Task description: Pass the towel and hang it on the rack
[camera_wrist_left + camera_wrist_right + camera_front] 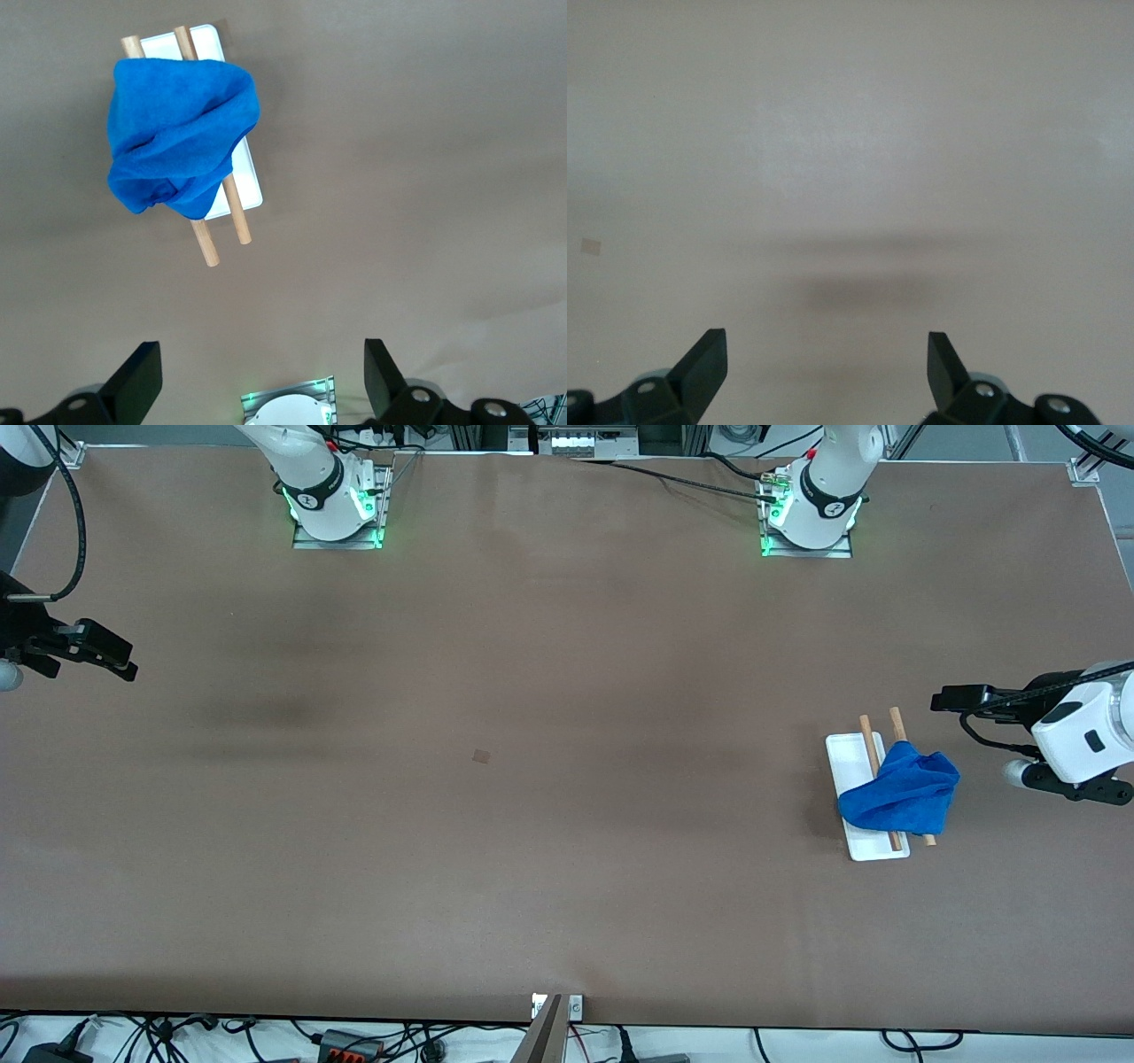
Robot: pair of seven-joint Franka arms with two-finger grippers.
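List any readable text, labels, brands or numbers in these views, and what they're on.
No readable text anywhere.
Round emblems on the two arm bases: too small to read.
Towel, rack, table: no markings.

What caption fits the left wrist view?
Blue towel draped over the rack rods, left gripper open above the table.

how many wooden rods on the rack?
2. Both stand side by side over the rack's white base, toward the left arm's end of the table: one rod, the other rod. The blue towel drapes over their middles.
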